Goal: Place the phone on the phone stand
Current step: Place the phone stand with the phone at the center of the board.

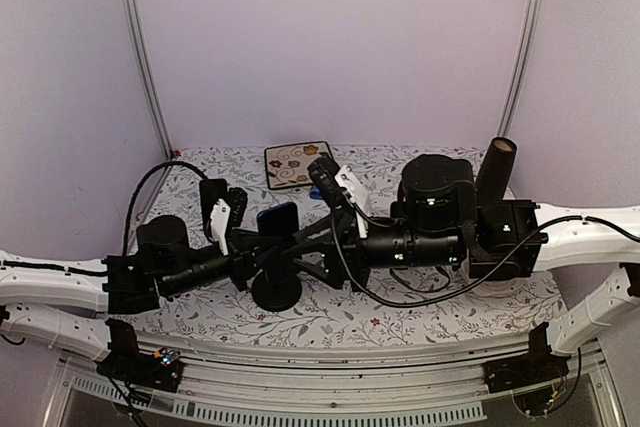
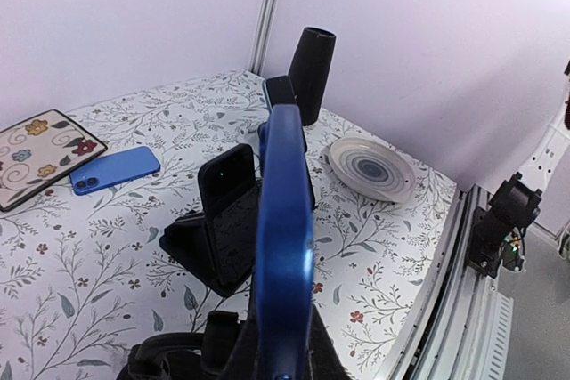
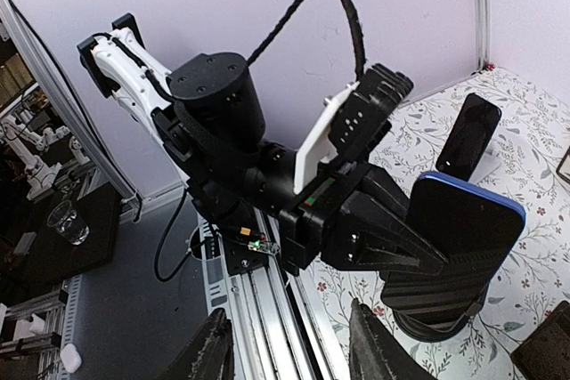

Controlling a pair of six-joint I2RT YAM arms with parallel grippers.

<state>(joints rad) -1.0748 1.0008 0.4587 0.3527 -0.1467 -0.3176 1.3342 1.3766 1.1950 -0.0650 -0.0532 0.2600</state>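
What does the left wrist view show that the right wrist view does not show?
Only the left wrist view shows a second blue phone lying flat, a striped plate and a dark cylinder. Only the right wrist view shows the left arm from outside and a glass on a side bench. Both show the blue phone clamped in the left gripper, and the floral tablecloth.
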